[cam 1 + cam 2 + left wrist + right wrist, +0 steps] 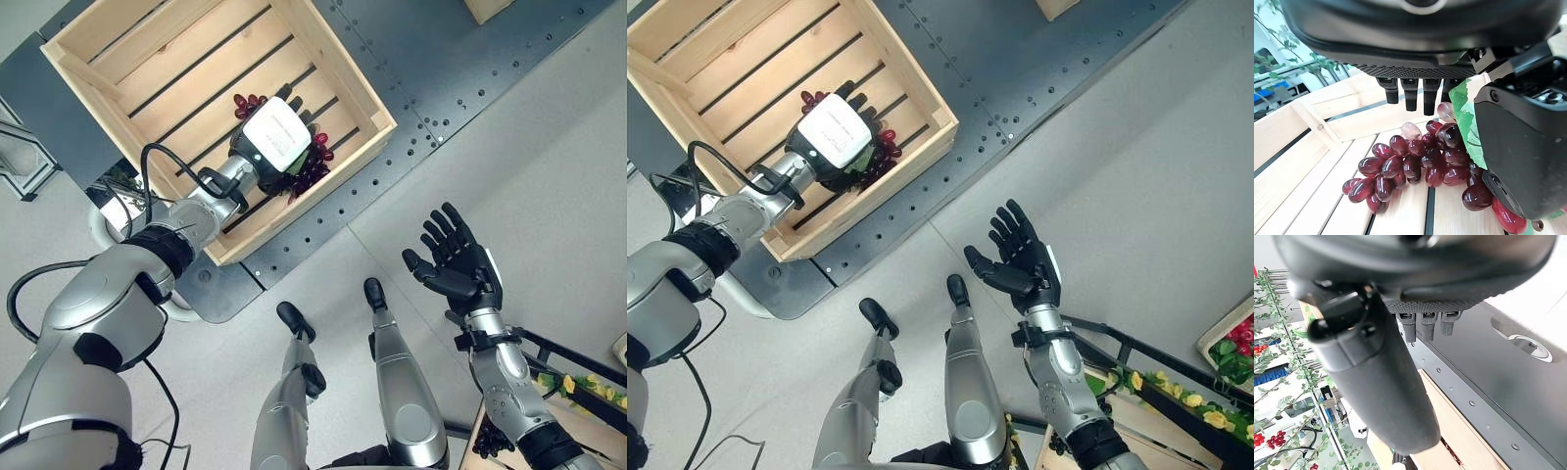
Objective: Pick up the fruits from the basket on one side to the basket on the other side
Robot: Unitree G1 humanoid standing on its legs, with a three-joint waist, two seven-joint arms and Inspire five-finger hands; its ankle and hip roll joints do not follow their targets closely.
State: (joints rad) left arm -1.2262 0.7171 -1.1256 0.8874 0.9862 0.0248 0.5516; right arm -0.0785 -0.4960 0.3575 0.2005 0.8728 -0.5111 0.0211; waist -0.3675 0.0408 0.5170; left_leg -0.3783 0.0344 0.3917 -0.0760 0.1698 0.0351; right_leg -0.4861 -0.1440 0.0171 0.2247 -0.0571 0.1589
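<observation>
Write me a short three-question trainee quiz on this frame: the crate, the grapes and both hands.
1. True or false: the bunch of red grapes lies on the slatted floor of the wooden crate.
2. Which hand is over the grapes? A) the left hand B) the right hand C) both
3. Fill in: the right hand is held over the pale floor with its fingers ____ and nothing in it.

Key
1. True; the left wrist view shows the grapes resting on the slats.
2. A; the left hand reaches into the crate, fingers extended above the bunch, not curled round it.
3. Spread, palm inward, apart from the crate.
</observation>
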